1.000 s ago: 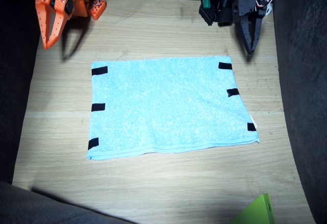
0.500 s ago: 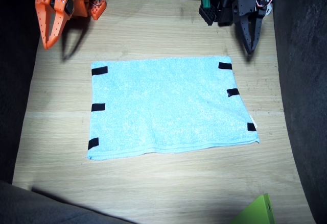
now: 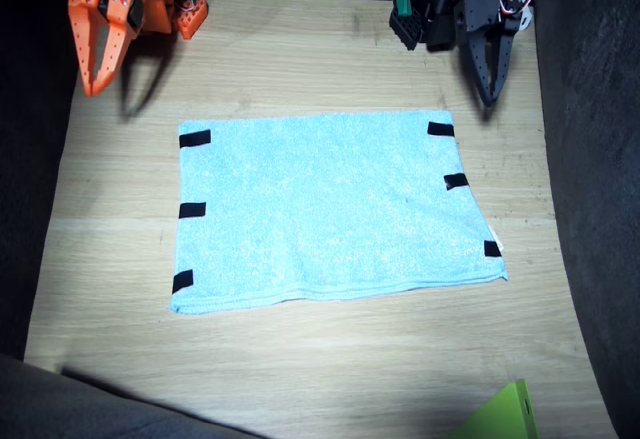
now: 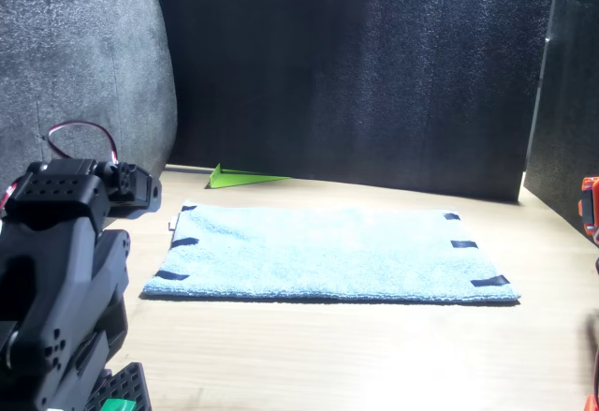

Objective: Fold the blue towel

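The blue towel lies flat on the desk, spread in front of both end effectors and well apart from them. Black tape strips mark its two short edges. Its front edge shows a doubled line, but I cannot tell whether one fold is done. The right end effector and the left end effector hang with jaws closed, holding nothing. So the folding seems not begun.

One blue towel; six black tape strips; two arms; one green piece.
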Tool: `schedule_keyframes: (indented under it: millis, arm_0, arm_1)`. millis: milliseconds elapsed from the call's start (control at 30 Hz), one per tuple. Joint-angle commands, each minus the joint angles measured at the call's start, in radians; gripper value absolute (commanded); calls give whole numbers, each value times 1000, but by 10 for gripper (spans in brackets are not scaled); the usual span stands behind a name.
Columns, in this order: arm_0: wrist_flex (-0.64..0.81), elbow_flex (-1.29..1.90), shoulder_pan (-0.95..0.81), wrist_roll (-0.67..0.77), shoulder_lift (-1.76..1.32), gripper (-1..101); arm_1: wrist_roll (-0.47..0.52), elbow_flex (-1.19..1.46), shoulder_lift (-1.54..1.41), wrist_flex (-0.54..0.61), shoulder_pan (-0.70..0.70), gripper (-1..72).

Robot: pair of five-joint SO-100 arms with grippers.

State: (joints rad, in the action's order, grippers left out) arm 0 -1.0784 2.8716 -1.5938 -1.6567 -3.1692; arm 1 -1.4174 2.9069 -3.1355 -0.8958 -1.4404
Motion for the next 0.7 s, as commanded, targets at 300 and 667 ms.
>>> schedule_keyframes:
  millis: [300,667]
  arm_0:
    - [-26,-293,20,-55,310,28]
    - [34,-558,-6,-25,749,19]
  arm_1:
    - [-17,-210,94,-84,-87,52]
    - [12,-799,940,-67,-69,50]
